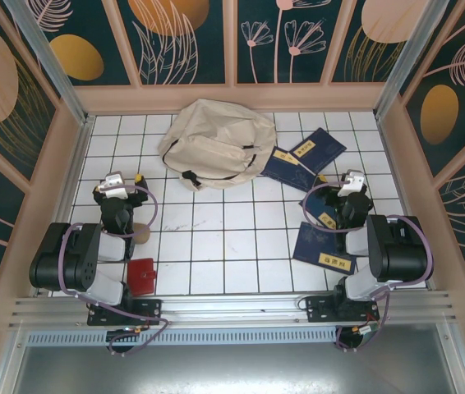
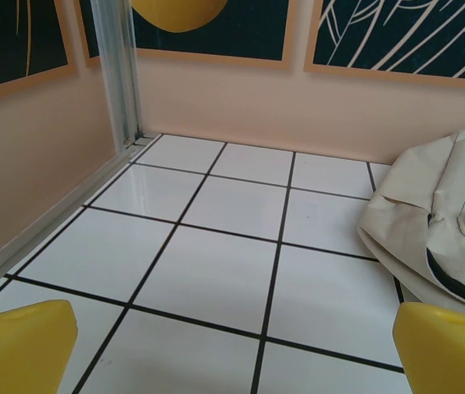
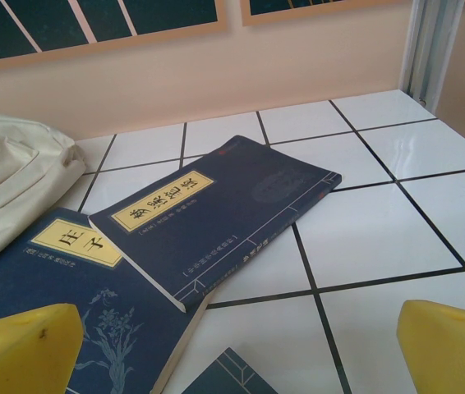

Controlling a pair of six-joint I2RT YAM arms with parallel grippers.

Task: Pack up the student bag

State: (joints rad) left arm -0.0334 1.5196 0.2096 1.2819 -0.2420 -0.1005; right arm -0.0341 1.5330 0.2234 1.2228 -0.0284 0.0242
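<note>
Top external view: we find the student bag [image 1: 216,144], a large soft beige fabric backpack with black zips and straps, slumped at the far middle of the white tiled table [image 1: 216,246], with flat navy-blue books [image 1: 286,164] just beside its right edge. On the right wrist view one yellow label [image 3: 76,242] reads "庄子". The left gripper [image 2: 232,351] and right gripper [image 3: 237,349] stand spread wide, holding nothing.

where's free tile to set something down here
Best bare patch: the middle tiles, bordered by the student bag at the far side, the red flat item on the left and the nearest navy book on the right. The far left corner beside the bag is bare too. Crowded: the right side, where overlapping books lie.
</note>
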